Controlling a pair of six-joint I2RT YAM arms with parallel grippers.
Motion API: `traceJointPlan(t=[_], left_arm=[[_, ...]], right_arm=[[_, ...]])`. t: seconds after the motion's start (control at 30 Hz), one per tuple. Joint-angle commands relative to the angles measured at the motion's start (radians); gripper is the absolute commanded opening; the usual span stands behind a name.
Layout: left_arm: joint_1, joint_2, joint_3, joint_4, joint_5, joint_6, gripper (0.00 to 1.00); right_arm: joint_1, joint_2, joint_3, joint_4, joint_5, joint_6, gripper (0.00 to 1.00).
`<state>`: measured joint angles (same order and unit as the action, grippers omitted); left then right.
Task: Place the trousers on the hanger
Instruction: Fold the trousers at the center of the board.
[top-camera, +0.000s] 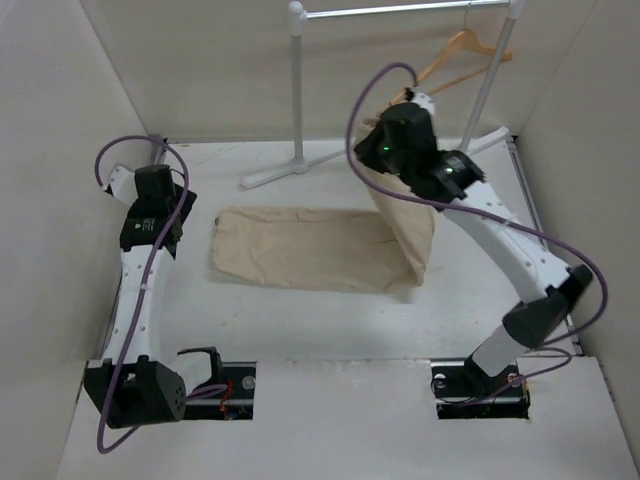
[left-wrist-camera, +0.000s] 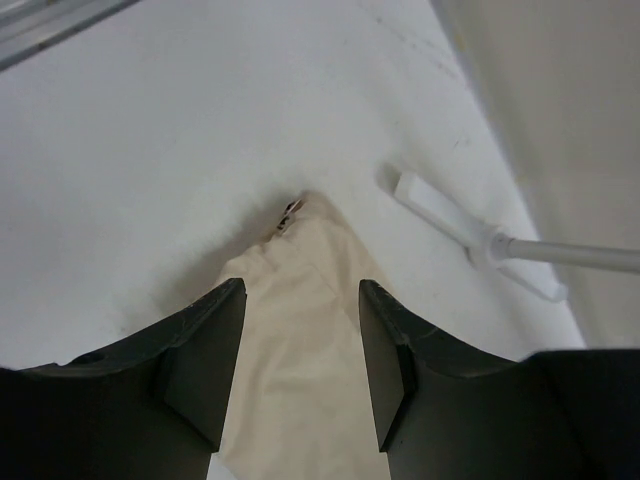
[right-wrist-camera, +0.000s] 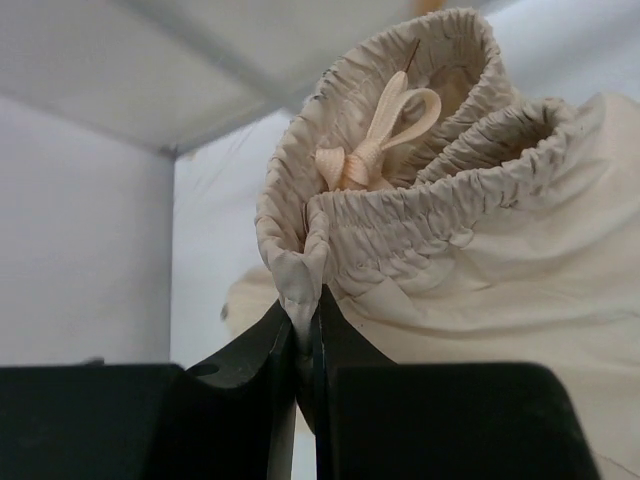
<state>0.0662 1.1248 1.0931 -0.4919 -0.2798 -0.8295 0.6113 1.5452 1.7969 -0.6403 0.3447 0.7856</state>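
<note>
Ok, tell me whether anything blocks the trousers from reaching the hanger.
Nothing visible does: the right gripper holds the trousers by the waistband, raised close to the hanger, though its own wrist hides part of the gap.

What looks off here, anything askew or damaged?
No damage or spill. The hanger hangs tilted on the rack. The right gripper pinches only a bunched waistband fold of the trousers, so most fabric trails on the table.

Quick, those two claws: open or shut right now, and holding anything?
Left end effector: open, holding nothing, above the trousers.
Right end effector: closed on the trousers at the elastic waistband.
</note>
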Motion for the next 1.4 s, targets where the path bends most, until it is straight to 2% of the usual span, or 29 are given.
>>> traceJointPlan(t=[0.0, 0.07, 0.17, 0.23, 0.3, 0.37, 0.43, 0.53, 0.63, 0.7, 0.83, 0.9, 0.97, 1.1, 1.37], left_arm=[[0.037, -0.025, 0.08, -0.02, 0.025, -0.01, 0.47], [0.06, -0.043, 0.093, -0.033, 0.028, -0.016, 0.47], [0.105, -0.077, 0.084, -0.063, 0.037, -0.019, 0.47], [0.143, -0.103, 0.07, -0.076, 0.042, -0.019, 0.47], [0.189, -0.121, 0.064, -0.079, 0.045, -0.016, 0.47], [0.234, -0.123, 0.077, -0.082, 0.054, -0.01, 0.47], [0.261, -0.108, 0.094, -0.082, 0.076, -0.003, 0.47], [0.257, -0.082, 0.065, -0.07, 0.074, 0.019, 0.47], [0.185, -0.05, -0.022, -0.06, 0.082, 0.046, 0.47], [0.095, -0.019, -0.105, -0.024, 0.099, 0.064, 0.46], [-0.071, 0.071, -0.197, 0.071, 0.197, 0.084, 0.43], [-0.123, 0.125, -0.223, 0.104, 0.235, 0.092, 0.42], [-0.139, 0.15, -0.249, 0.118, 0.232, 0.092, 0.42], [-0.137, 0.151, -0.306, 0.153, 0.221, 0.092, 0.43], [-0.147, 0.25, -0.348, 0.239, 0.232, 0.084, 0.44]], right_arm=[[0.138, 0.142, 0.155, -0.01, 0.028, 0.059, 0.13], [0.213, 0.252, 0.25, -0.007, 0.02, 0.07, 0.16], [0.299, 0.406, 0.358, 0.002, -0.007, 0.095, 0.27], [0.351, 0.514, 0.427, 0.03, -0.114, 0.153, 0.33], [0.38, 0.614, 0.504, 0.065, -0.232, 0.21, 0.46], [0.397, 0.682, 0.582, 0.071, -0.341, 0.25, 0.48], [0.4, 0.673, 0.59, 0.071, -0.357, 0.247, 0.52], [0.391, 0.574, 0.475, 0.086, -0.337, 0.19, 0.65], [0.325, 0.408, 0.233, 0.138, -0.334, 0.139, 0.65], [0.272, 0.275, 0.02, 0.206, -0.34, 0.115, 0.56], [0.175, 0.071, -0.302, 0.277, -0.361, 0.077, 0.27], [0.141, -0.008, -0.426, 0.278, -0.377, 0.047, 0.24], [0.123, -0.078, -0.531, 0.278, -0.372, 0.017, 0.25], [0.089, -0.178, -0.678, 0.289, -0.368, 0.007, 0.34], [0.044, -0.223, -0.774, 0.318, -0.397, 0.014, 0.4]])
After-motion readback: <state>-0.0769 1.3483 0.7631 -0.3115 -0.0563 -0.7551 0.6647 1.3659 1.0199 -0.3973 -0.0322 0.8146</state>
